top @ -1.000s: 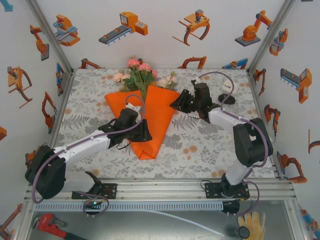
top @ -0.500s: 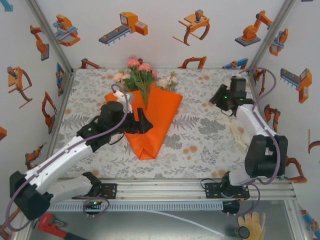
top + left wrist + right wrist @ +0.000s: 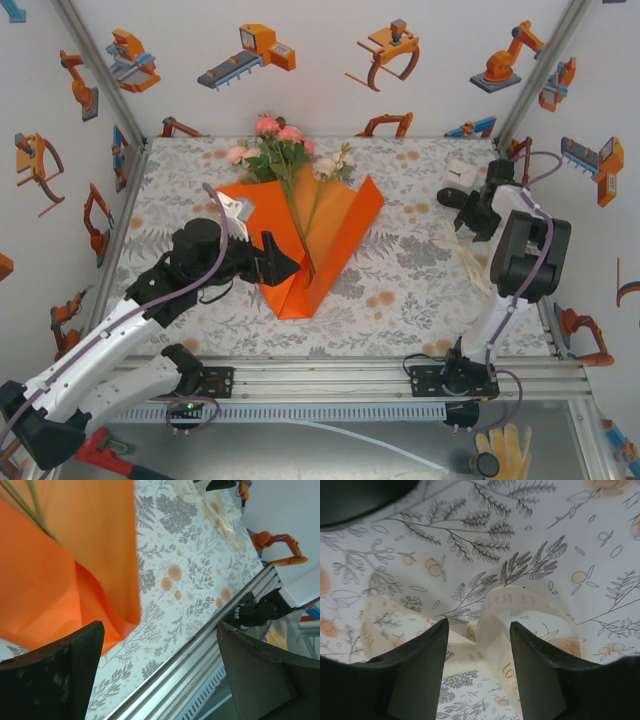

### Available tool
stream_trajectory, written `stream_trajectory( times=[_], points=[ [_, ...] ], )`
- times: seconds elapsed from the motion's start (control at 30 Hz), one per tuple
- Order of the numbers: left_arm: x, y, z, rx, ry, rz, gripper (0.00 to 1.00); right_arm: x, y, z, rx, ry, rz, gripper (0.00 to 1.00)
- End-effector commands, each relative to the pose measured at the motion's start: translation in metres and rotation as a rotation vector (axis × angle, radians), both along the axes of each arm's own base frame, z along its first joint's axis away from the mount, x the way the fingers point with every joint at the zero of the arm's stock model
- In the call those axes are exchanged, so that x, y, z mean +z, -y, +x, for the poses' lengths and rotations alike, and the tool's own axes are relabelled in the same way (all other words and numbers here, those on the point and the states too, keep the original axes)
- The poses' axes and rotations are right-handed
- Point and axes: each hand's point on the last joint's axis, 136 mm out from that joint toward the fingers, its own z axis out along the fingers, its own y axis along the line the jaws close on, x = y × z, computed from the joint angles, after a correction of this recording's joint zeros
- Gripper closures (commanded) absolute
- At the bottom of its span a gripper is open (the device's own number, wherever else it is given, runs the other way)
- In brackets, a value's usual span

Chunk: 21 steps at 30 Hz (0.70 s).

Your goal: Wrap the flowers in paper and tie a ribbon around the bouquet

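Note:
The orange paper [image 3: 335,230] lies half unfolded in the middle of the table, one flap raised. The flowers [image 3: 285,150] rest on it, blooms toward the back wall and green stems [image 3: 35,505] bare along the fold. My left gripper [image 3: 282,262] hangs high above the paper's left part. It is open wide [image 3: 160,630], with nothing between its fingers; the paper is well below them. The cream ribbon [image 3: 470,262] lies loose at the right. My right gripper [image 3: 468,225] hangs over it, open, with a ribbon loop [image 3: 492,605] standing between its fingers [image 3: 479,625].
A small white object [image 3: 460,168] and a black one [image 3: 452,197] lie at the back right corner, close to the right arm. The aluminium rail [image 3: 330,375] runs along the near edge. White walls enclose the table on three sides.
The left gripper has opened, let go of the paper and drawn back; the folded cone has sprung open, baring the stems. The right arm has swung from the paper to the ribbon at the right.

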Motion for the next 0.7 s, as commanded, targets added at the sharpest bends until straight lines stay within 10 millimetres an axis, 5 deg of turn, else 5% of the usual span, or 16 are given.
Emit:
stream_trajectory(
  times=[0.0, 0.07, 0.17, 0.3, 0.5, 0.67],
  points=[
    [-0.008, 0.000, -0.001, -0.016, 0.006, 0.048, 0.14, 0.014, 0.004, -0.001, -0.001, 0.008, -0.033, 0.73],
    [-0.009, 0.001, -0.002, -0.025, 0.003, 0.049, 0.14, 0.025, 0.004, -0.002, -0.001, 0.028, -0.041, 0.73],
    [-0.018, -0.004, 0.004, 0.016, -0.004, 0.074, 0.13, 0.060, -0.015, -0.013, 0.017, 0.083, -0.040, 0.49],
    [-0.067, -0.046, 0.027, 0.274, -0.120, 0.271, 0.14, 0.090, -0.083, -0.060, 0.077, 0.226, -0.001, 0.44],
    [-0.144, -0.102, 0.048, 0.483, -0.251, 0.598, 0.15, 0.066, -0.186, -0.147, 0.084, 0.315, 0.393, 0.41],
    [-0.166, -0.127, 0.059, 0.610, -0.293, 0.633, 0.20, 0.050, -0.244, -0.196, 0.068, 0.267, 0.584, 0.26]
  ],
)
